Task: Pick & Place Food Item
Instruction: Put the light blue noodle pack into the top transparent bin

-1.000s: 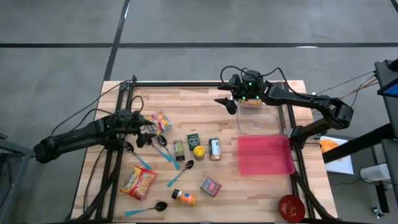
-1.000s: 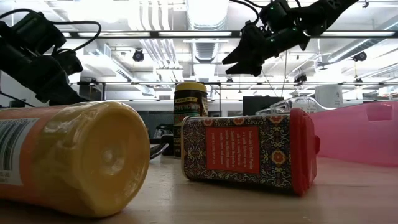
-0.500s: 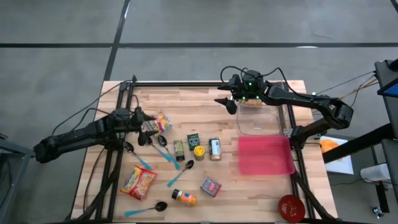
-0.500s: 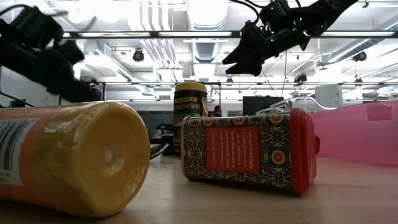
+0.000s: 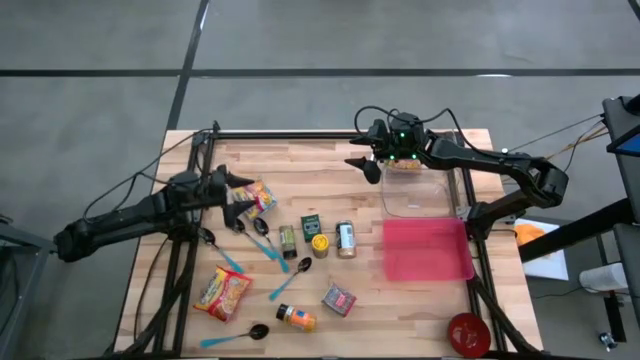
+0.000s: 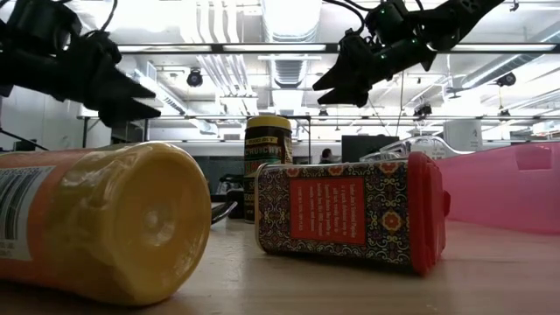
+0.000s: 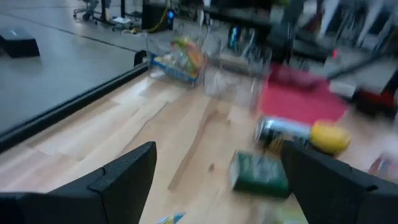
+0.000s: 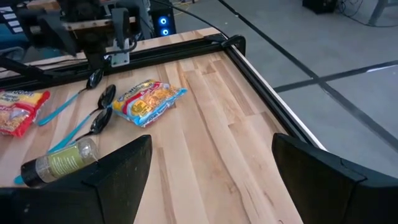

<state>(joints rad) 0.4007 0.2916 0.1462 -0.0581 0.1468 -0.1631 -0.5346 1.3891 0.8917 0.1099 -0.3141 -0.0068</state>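
Since the earlier frame, left gripper (image 5: 240, 191) has been raised beside the snack packet (image 5: 259, 197), jaws spread, nothing held. Low view: packet hidden behind orange bottle (image 6: 96, 223). Left wrist view is blurred. Right gripper (image 5: 366, 166) is parked, jaws apart, empty.

A wooden table (image 5: 300, 165) is seen in the middle of the high view, edged by a black frame (image 5: 290, 135). Several blue-handled spoons (image 5: 288, 282) are scattered over its left half, one of them at the lower edge. A red bowl (image 5: 467, 333) is set at the lower right corner. Grey floor (image 5: 100, 60) is seen all around.
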